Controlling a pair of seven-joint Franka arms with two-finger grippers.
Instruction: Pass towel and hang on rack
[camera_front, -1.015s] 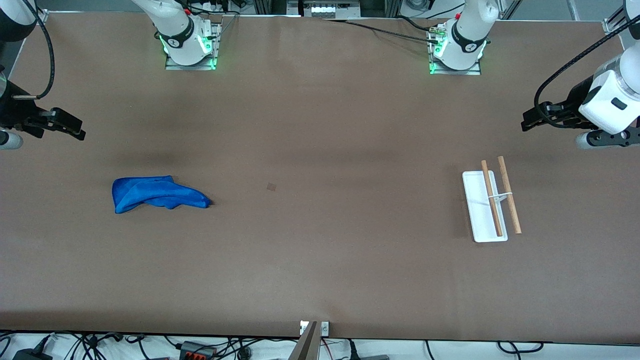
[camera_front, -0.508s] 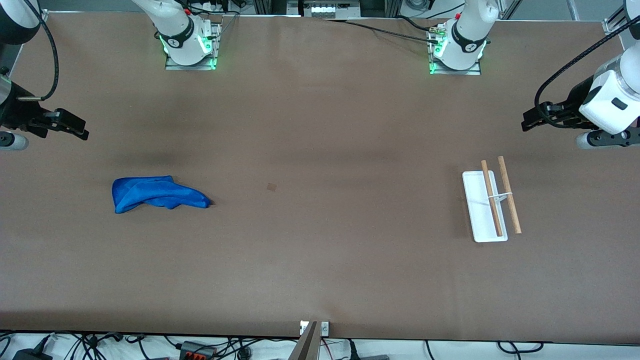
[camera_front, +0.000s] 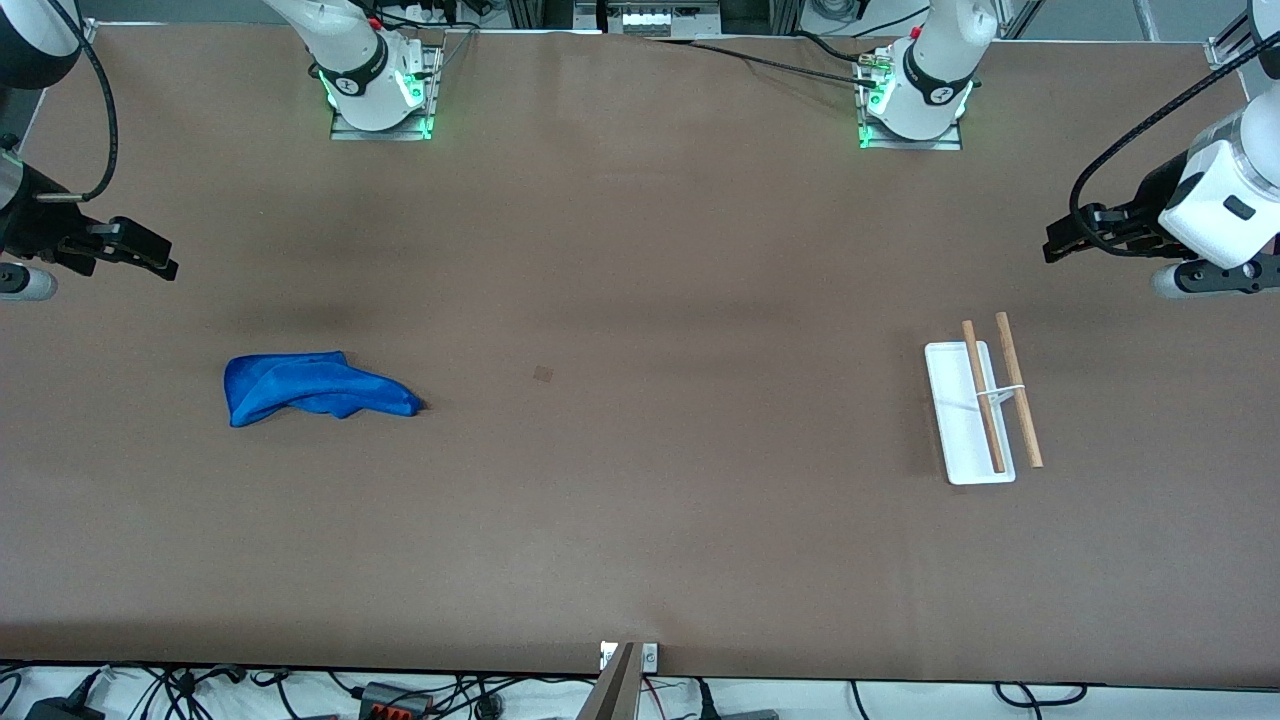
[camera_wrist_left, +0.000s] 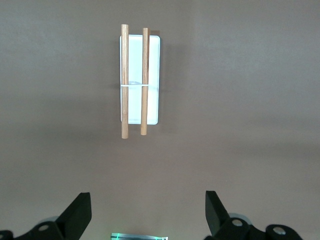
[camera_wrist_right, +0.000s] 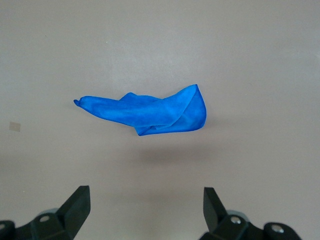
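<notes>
surface: brown desk, plain and matte, with the two arm bases along one long edge and cables past the edge nearest the front camera.
landmark: rack, standing on the desk toward the left arm's end; flat white base, thin white support, two parallel wooden rods lying side by side above the base, nothing draped on them.
towel: towel, bright blue, lying crumpled flat on the desk well apart from the rack, toward the right arm's end; one end broad and folded, the other tapering to a point that aims toward the rack.
small mark: a little darker square patch on the desk, between towel and rack, much closer to the towel.
right jaws: right gripper hangs in the air over the desk at the end farthest from the rack; jaws spread wide and holding nothing. in the right wrist view the towel lies clear of the fingertips, not between them, untouched.
left jaws: left gripper hangs over the desk close by the rack, on the side toward the arm bases; jaws spread wide, empty. in the left wrist view the rack sits well clear of the fingertips, rods running lengthwise away from the jaws.
</notes>
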